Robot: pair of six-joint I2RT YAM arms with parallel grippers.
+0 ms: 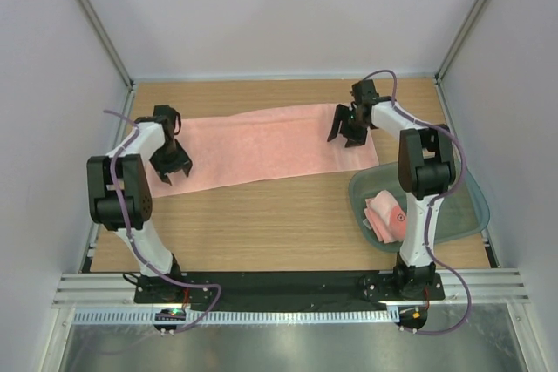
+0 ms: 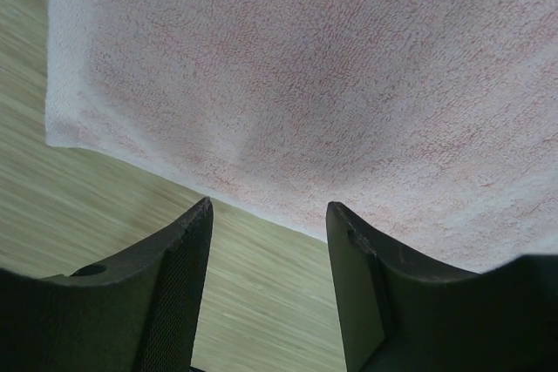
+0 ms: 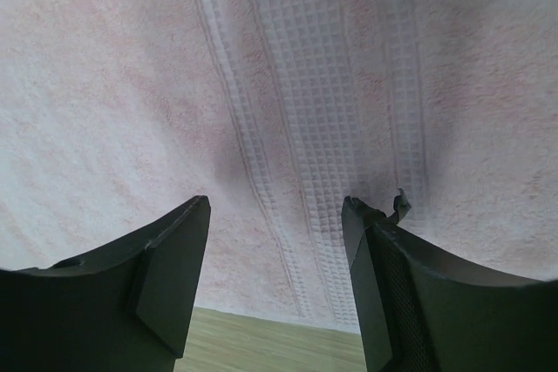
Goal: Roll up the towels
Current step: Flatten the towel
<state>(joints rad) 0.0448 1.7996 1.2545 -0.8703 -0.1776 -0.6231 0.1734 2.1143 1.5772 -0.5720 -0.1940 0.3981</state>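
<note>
Pink towel [image 1: 261, 145] lies flat across far desk [image 1: 261, 224]; second towel [image 1: 384, 213] sits folded in tub [image 1: 462, 215]. Left claw [image 1: 172, 167] and right claw [image 1: 346, 132] hover open over opposite ends, gripping nothing. Step: pre-roll. Next likely needs one short edge pinched and turned over evenly

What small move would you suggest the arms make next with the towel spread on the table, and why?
The spread towel lies flat and unrolled; the left gripper and right gripper hover at its two ends, fingers open, holding nothing. So I would probably lower both and pinch its near edge to start the roll.
</note>
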